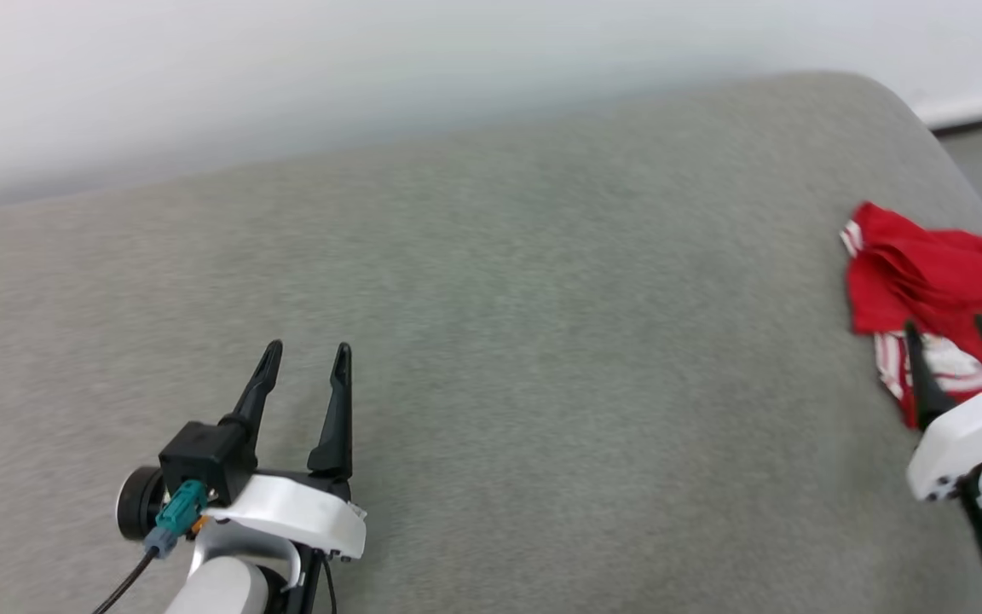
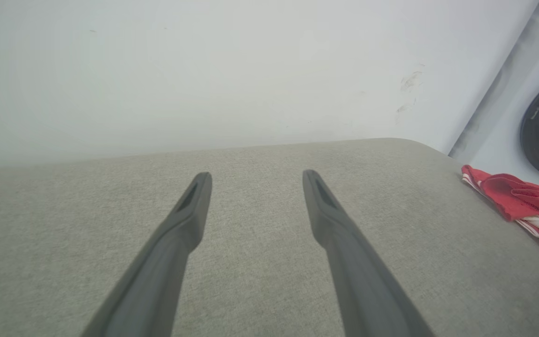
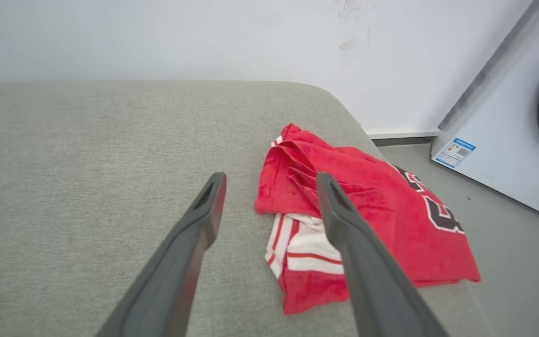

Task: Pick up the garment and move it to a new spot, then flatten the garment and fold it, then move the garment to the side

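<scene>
One garment (image 1: 926, 273), two grippers
Garment lies crumpled at worktop (image 1: 542, 341) edge; left gripper (image 1: 309, 351) and right gripper (image 1: 944, 326) fingers both spread wide, holding nothing

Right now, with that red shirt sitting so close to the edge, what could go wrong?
1. The garment lies at the right edge of the grey cushion; a nudge could slide it onto the floor.
2. The right gripper is open, one finger above fabric, one above bare cushion, so closing might catch only a top fold.
3. The left gripper, open, sits far off and couldn't steady it.
</scene>
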### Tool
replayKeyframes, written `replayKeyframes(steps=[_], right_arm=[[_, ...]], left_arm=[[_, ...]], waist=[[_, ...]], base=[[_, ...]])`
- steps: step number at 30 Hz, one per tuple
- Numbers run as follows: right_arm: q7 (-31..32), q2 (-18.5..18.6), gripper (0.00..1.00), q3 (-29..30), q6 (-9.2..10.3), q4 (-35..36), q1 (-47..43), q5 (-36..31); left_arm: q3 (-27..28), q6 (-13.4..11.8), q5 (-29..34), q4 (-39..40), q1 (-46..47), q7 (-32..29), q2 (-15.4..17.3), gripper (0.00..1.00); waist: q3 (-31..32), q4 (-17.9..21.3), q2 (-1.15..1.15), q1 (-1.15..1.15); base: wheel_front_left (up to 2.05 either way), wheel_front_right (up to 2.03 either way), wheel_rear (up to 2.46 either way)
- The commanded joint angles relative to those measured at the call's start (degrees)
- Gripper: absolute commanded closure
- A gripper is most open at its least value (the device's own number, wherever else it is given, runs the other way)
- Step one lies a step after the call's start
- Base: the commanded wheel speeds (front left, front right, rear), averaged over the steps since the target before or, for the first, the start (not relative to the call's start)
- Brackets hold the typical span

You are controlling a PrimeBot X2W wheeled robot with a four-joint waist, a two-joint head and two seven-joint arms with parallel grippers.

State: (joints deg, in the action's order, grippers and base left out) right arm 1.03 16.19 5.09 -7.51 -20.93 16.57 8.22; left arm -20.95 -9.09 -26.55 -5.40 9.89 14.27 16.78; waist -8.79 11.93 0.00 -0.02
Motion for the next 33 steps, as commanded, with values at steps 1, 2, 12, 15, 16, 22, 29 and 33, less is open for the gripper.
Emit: replayKeyframes(steps=[1,2,12,15,16,22,29,33], right_arm=[[0.2,-0.7,0.0,-0.7,0.04,1.4,-1.3,0.8],[0.4,-1.1,0.0,-1.2,0.05,2.4,-2.3,1.3],[-2.6,-5.0,0.0,-3.0,0.05,11.2,-8.6,2.4],[-3.7,-6.8,0.0,-2.4,0.05,14.4,-11.5,1.3],[-4.1,-7.3,0.0,-2.1,0.04,15.6,-12.5,1.2],[-3.5,-9.5,0.0,-2.2,0.04,20.4,-18.2,-0.6],[-2.9,-10.6,0.0,-2.2,0.04,23.1,-21.4,-1.6],[-2.9,-10.9,0.0,-2.0,0.04,23.7,-21.9,-2.2]], left_arm=[[0.2,-0.2,-0.3,-0.2,-0.8,0.2,-0.2,0.0],[0.3,-0.3,-0.4,-0.3,-1.2,0.3,-0.3,0.0],[1.5,-0.9,-0.6,-1.5,-2.9,0.6,0.3,0.0],[1.8,-1.1,-0.5,-1.7,-3.8,0.6,0.7,0.0],[1.9,-1.2,-0.7,-1.8,-4.3,0.6,0.9,0.0],[2.3,-1.7,-0.9,-1.7,-6.8,0.3,2.1,0.0],[2.4,-2.4,-1.0,-1.6,-8.9,0.1,3.1,0.0],[2.3,-2.5,-1.2,-1.9,-9.3,0.0,3.2,0.0]], waist=[[3.4,-4.3,0.0,0.02],[3.6,-5.2,0.0,0.02],[6.4,-11.9,0.0,0.02],[7.5,-12.2,0.0,0.02],[7.9,-12.1,0.0,0.02],[9.7,-11.7,0.0,0.02],[11.2,-12.2,0.0,0.02],[11.3,-12.1,0.0,0.02]], base=[[0.0,0.0,0.0],[0.0,0.0,0.0],[0.0,0.0,0.0],[0.0,0.0,0.0],[0.0,0.0,0.0],[0.0,0.0,0.0],[0.0,0.0,0.0],[0.0,0.0,0.0]])
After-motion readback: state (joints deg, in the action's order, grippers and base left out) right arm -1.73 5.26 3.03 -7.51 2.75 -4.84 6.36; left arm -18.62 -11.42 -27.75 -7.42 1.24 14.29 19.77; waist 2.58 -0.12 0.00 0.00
